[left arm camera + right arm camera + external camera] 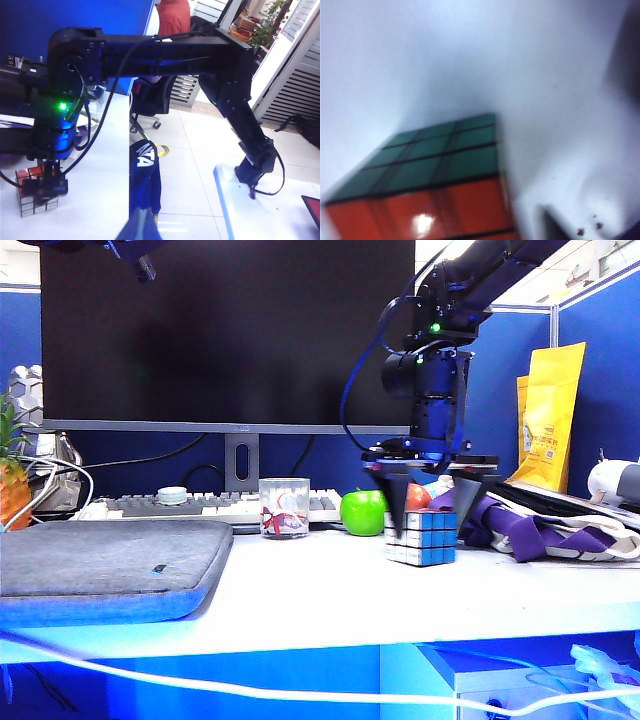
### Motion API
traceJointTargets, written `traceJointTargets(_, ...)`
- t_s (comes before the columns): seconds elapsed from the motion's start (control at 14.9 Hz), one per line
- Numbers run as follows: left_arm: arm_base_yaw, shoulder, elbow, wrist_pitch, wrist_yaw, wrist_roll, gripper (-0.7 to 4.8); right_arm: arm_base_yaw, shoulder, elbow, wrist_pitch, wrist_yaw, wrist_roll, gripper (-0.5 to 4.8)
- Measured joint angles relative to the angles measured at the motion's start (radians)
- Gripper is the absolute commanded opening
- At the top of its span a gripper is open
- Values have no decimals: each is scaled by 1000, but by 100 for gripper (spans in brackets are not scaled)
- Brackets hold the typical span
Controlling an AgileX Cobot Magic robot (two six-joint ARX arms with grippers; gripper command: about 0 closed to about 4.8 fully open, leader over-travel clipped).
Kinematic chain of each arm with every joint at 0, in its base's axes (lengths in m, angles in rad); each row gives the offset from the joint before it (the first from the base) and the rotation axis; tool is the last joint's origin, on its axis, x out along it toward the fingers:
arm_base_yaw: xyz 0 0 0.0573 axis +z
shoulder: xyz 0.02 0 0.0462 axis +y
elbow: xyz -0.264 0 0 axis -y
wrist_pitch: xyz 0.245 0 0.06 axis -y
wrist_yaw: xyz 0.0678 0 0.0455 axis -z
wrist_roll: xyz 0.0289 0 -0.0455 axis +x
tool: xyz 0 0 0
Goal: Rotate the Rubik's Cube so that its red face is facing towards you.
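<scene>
The exterior camera sits low at the desk's front edge, looking level toward the monitor [228, 330]. The left wrist camera looks from afar across the room at the right arm [150, 55]. The right wrist camera hangs close above the Rubik's Cube [427, 182], which all three views share.

You're in an office. A monitor [228, 335] and keyboard [215, 506] sit at the desk's [330, 590] 12 o'clock, blue partitions [610, 370] behind. An office chair [150, 100] stands beyond.
</scene>
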Motion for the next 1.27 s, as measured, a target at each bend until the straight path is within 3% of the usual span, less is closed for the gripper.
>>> traceJointTargets(0.07, 0, 0, 0, 0, 0, 0, -6, 0, -1, 3, -6, 1, -6, -3)
traceJointTargets(0.34, 0, 0, 0, -3, 0, 2, -6, 1, -6, 15, -115, -2, 17, -7)
traceJointTargets(0.74, 0, 0, 0, -30, 0, 2, -5, 14, -180, 15, -112, -53, 72, -7)
traceJointTargets(1.01, 0, 0, 0, -38, 108, 52, -5, 31, -248, 21, 174, -50, 56, -7)
traceJointTargets(1.27, 4, 0, 0, -63, 114, 103, -5, 39, -282, 16, 439, 0, 56, -7)
